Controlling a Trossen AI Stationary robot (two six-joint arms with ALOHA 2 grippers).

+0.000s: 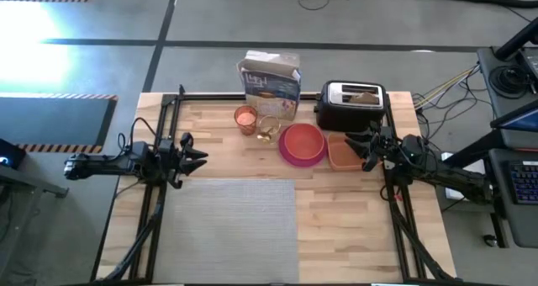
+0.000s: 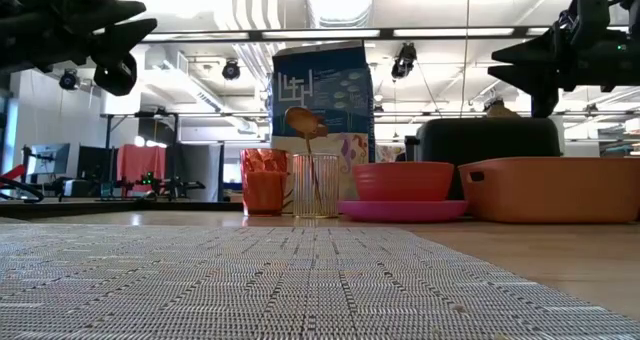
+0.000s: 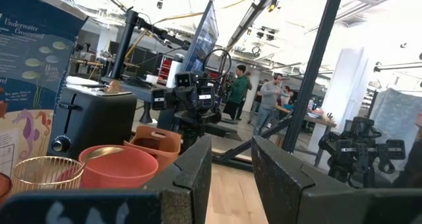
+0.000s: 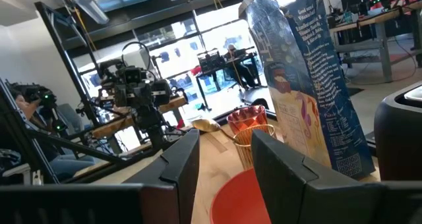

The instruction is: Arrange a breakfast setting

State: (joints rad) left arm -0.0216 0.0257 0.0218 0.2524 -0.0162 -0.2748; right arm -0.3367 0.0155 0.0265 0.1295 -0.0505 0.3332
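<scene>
A grey woven placemat point(image 1: 231, 227) lies flat on the near half of the wooden table. Behind it an orange bowl point(image 1: 303, 141) sits in a pink plate point(image 2: 403, 210). To their left a clear glass point(image 2: 315, 185) holds a gold spoon point(image 2: 302, 122), next to a small orange cup point(image 1: 245, 119). Toast point(image 1: 365, 95) sticks up out of the toaster point(image 1: 351, 107). My left gripper point(image 1: 202, 157) hangs open above the table's left side, and my right gripper point(image 1: 363, 149) is open above the right side, over the orange tray point(image 1: 343, 154). Neither has anything between its fingers.
A blue cereal box point(image 1: 271, 80) stands at the far edge behind the cup and glass. The toaster and tray fill the far right corner. Black frame rails point(image 1: 160, 193) run along both sides of the table. People stand in the room beyond.
</scene>
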